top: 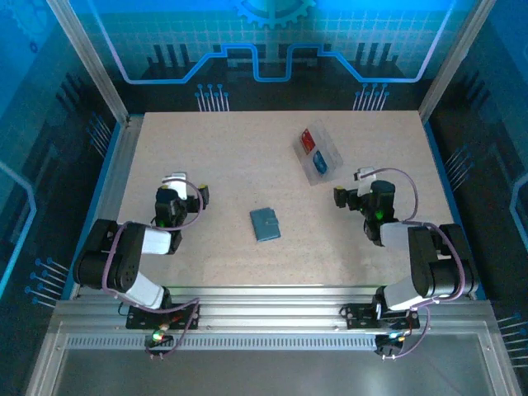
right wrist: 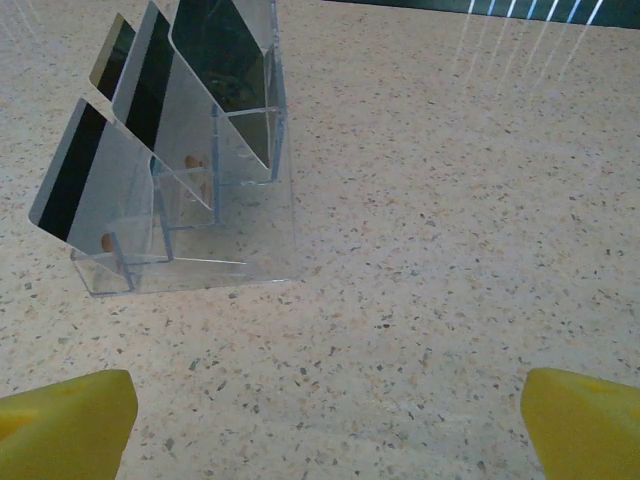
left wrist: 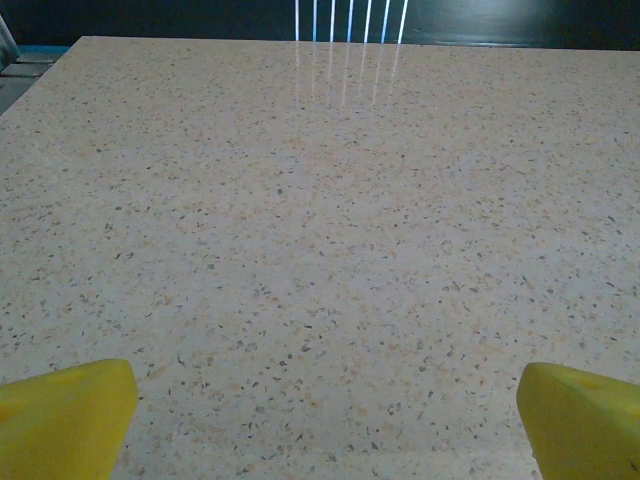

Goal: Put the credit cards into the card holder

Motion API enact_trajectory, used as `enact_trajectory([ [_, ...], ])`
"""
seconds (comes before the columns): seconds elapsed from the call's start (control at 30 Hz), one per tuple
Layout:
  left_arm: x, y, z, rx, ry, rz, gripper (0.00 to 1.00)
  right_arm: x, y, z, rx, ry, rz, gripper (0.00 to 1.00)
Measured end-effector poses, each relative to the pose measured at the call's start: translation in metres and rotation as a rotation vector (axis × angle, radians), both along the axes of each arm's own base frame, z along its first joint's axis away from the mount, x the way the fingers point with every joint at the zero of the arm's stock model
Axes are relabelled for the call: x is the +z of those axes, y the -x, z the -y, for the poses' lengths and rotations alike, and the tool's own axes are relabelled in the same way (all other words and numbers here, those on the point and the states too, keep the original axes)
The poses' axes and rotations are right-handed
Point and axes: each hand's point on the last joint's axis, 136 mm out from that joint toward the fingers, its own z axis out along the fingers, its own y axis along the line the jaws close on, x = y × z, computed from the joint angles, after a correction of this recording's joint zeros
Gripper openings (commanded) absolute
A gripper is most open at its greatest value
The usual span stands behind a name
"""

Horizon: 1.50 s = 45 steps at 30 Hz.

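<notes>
Cards [right wrist: 95,185] ahead-left of right pincer [right wrist: 328,415]

This is a robotics lab test cell: a speckled tabletop [top: 247,181] stands inside aluminium frame posts [top: 89,62], walled by blue backdrop panels [top: 165,41] printed with circuit traces and a gear. A left arm [top: 124,260] and a right arm [top: 433,268] are bolted to a slotted aluminium rail [top: 272,312] at its near edge.

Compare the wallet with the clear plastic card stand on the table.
The wallet is opaque teal-grey; the clear plastic stand is transparent. The wallet lies flat mid-table, showing no cards; the stand sits farther back and right, holding the red card and blue card. Both rest on the speckled table.
</notes>
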Motion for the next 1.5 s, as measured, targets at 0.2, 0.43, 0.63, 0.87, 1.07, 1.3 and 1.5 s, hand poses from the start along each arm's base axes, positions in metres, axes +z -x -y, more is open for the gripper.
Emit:
enact_trajectory([
  [0.2,0.0,0.0,0.001,-0.003,0.001,0.0,0.99,0.0,0.0,0.0,0.0,0.002,0.001,1.0],
  [0.43,0.0,0.0,0.001,-0.003,0.002,0.0,0.99,0.0,0.0,-0.002,0.008,0.004,0.001,1.0],
  [0.63,0.0,0.0,0.001,-0.003,0.001,0.0,0.99,0.0,0.0,-0.002,0.007,0.007,0.002,1.0],
  [0.87,0.0,0.0,0.001,-0.003,0.002,0.001,0.99,0.0,0.0,-0.003,0.01,0.005,0.002,1.0],
  [1.07,0.004,-0.002,-0.017,0.079,0.009,0.016,0.99,0.0,0.0,-0.003,0.015,0.002,0.001,1.0],
  [1.3,0.01,0.0,-0.024,0.112,0.013,0.05,0.99,0.0,0.0,0.001,-0.006,0.003,0.0,1.0],
  [1.5,0.027,0.008,-0.029,0.145,0.001,0.052,0.99,0.062,0.002,0.022,-0.165,-0.005,0.056,1.0],
])
